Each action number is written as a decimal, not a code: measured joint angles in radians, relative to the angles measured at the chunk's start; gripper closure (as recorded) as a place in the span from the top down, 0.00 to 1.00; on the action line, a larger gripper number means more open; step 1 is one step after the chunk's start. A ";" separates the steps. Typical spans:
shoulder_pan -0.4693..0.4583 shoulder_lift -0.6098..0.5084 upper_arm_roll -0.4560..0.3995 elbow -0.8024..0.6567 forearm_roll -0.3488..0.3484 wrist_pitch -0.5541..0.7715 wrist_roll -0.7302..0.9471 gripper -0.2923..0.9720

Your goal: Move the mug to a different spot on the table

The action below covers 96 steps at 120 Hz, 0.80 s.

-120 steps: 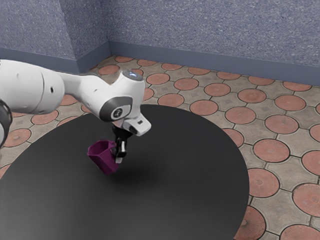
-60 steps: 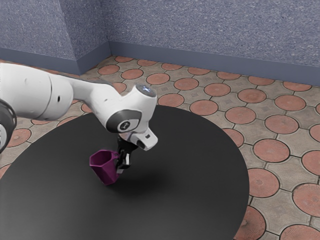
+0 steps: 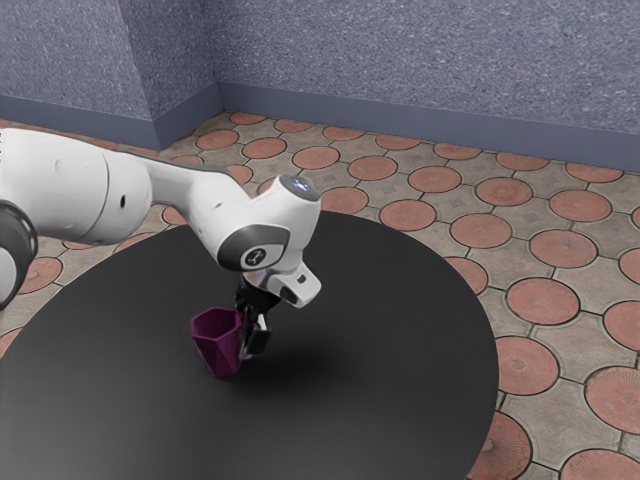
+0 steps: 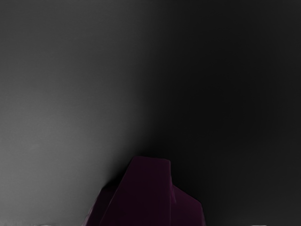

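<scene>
Over the round black table [image 3: 390, 330], the end effector [image 3: 250, 346] is open at the side of the purple mug [image 3: 216, 342].

Counting one mug [image 3: 215, 340], one table [image 3: 400, 330], one arm [image 3: 120, 195], one gripper [image 3: 250, 345], seeing many round floor tiles [image 3: 480, 230].

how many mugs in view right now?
1. The purple mug, standing by the gripper near the middle of the black table. The arm hides some tabletop.
</scene>
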<state>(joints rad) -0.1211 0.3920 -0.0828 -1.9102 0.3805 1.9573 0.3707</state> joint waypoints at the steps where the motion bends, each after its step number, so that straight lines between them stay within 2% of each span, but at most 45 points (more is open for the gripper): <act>1: 0.000 0.000 0.000 0.000 0.000 0.000 -0.001 0.67; 29: 0.000 0.014 0.000 0.006 -0.005 0.025 -0.014 0.73; 74: 0.001 0.024 -0.002 0.031 -0.027 0.168 -0.019 0.76; 96: 0.001 -0.007 -0.001 0.051 -0.089 0.206 -0.001 0.77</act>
<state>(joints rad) -0.1198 0.3847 -0.0835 -1.8589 0.2917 2.1637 0.3700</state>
